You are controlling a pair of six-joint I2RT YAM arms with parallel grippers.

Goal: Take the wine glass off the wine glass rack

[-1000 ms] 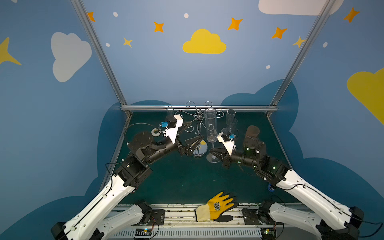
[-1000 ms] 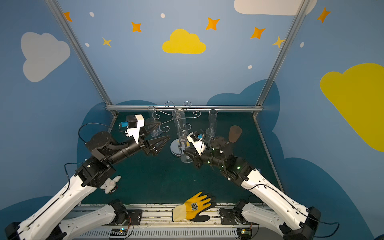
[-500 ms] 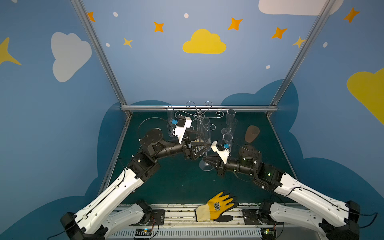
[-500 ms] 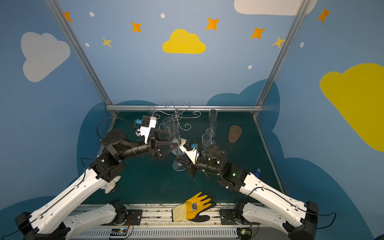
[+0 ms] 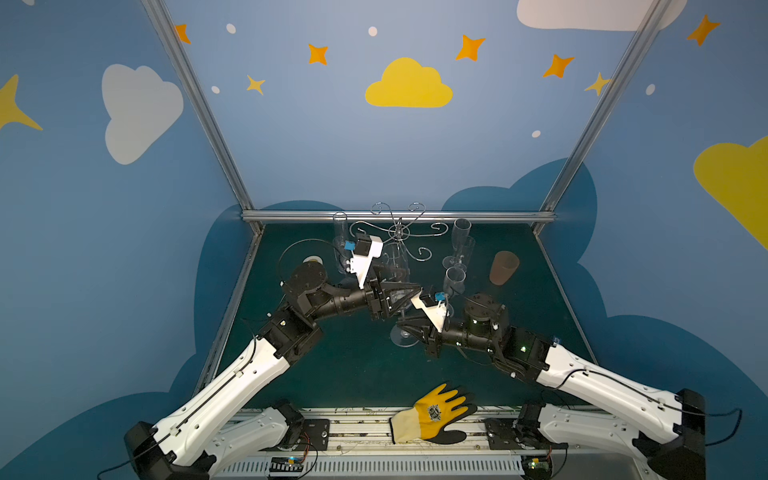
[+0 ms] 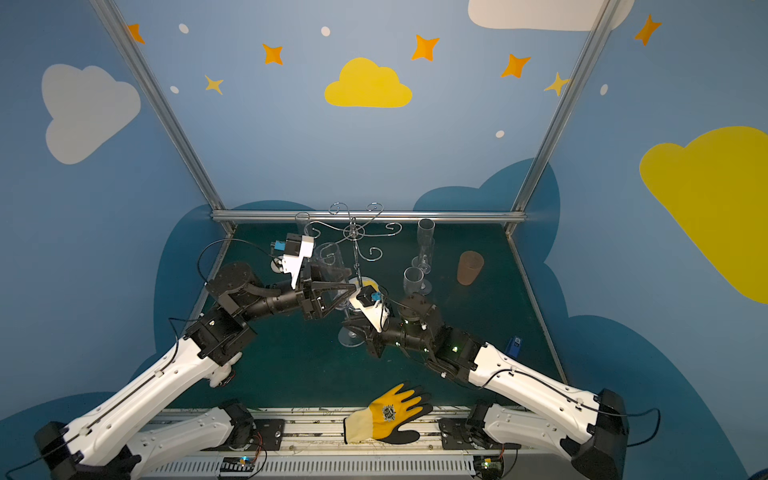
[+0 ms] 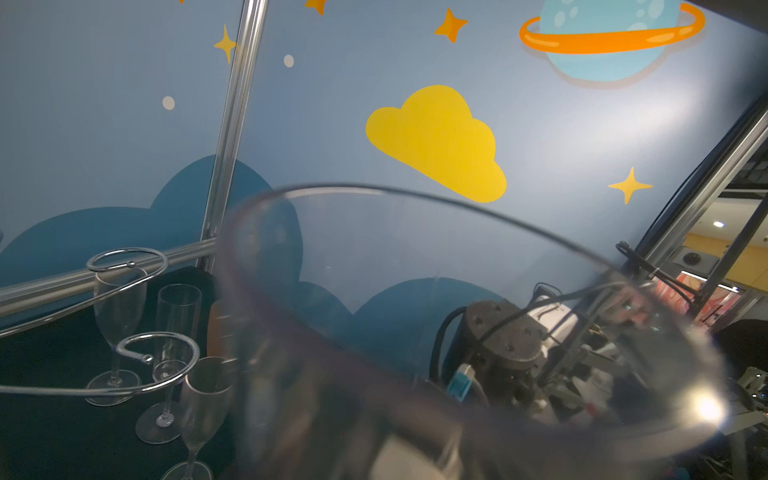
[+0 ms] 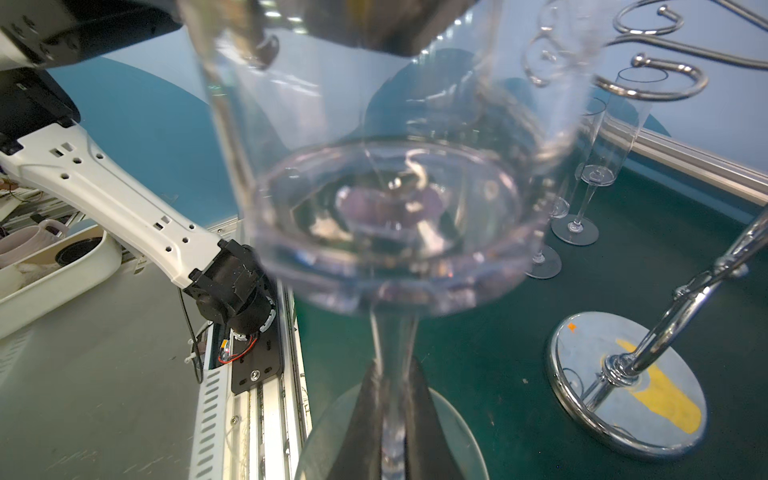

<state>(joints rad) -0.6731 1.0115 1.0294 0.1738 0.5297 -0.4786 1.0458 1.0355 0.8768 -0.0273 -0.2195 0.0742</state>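
Observation:
The wine glass (image 5: 397, 262) (image 6: 331, 262) is clear and stands upright just in front of the wine glass rack (image 5: 399, 231) (image 6: 353, 231), free of its curled arms. My right gripper (image 8: 392, 372) (image 5: 409, 326) (image 6: 353, 326) is shut on the stem, just above the round foot (image 6: 349, 338). My left gripper (image 5: 405, 297) (image 6: 340, 297) has a finger on either side of the bowl. Contact with the glass does not show. In the left wrist view the bowl (image 7: 415, 299) fills the picture and hides the jaws. The rack's mirrored base (image 8: 623, 399) stands beside the foot.
Several champagne flutes stand on the green mat: two at the back right (image 5: 461, 241) (image 5: 455, 282) and one at the back left (image 5: 340, 232). A brown cup (image 5: 503, 268) stands further right. A yellow glove (image 5: 436, 415) lies on the front rail. A small blue object (image 6: 515, 345) is by the right wall.
The right gripper has carried the glass away from the rack towards the front. The left gripper has swung in around the bowl and its jaws have narrowed.

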